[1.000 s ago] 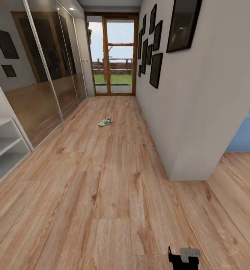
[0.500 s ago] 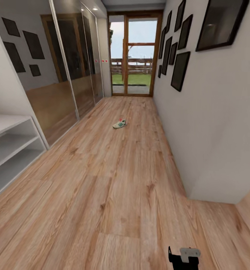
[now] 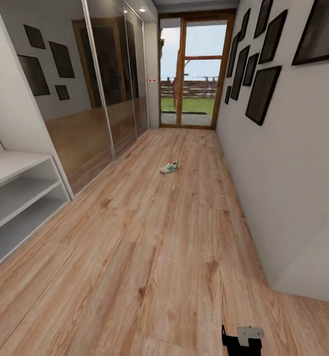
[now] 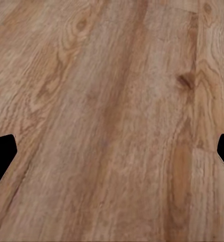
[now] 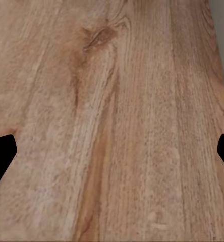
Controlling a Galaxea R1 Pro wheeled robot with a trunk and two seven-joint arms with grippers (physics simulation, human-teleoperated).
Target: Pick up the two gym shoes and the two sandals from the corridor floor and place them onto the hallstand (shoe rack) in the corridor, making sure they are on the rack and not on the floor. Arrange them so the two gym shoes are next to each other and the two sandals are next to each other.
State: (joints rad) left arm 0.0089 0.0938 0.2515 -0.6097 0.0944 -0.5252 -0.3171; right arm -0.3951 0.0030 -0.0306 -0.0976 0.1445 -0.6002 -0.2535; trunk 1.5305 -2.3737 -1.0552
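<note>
One gym shoe (image 3: 169,167), cream-white with green stripes and a red heel, lies alone on the wood-plank corridor floor (image 3: 149,247), far ahead of me near the middle of the passage. The other gym shoe and both sandals are out of view. My left gripper (image 4: 112,156) hangs open over bare planks, its black fingertips (image 4: 1,154) wide apart with nothing between them. My right gripper (image 5: 112,156) is likewise open above the floor, fingertips (image 5: 2,151) spread and empty. Both are far from the shoe.
A white open-tier shelf unit (image 3: 16,198) stands against the left wall; I cannot tell whether it is the hallstand. Mirrored sliding doors (image 3: 100,104) follow it. A white wall with black frames (image 3: 283,148) runs along the right, and a glass door (image 3: 194,74) ends the corridor.
The whole picture has shifted rightward as the camera turned left: the shelf unit shows more and the right wall's corner slides away. The shoe keeps its place on the floor.
</note>
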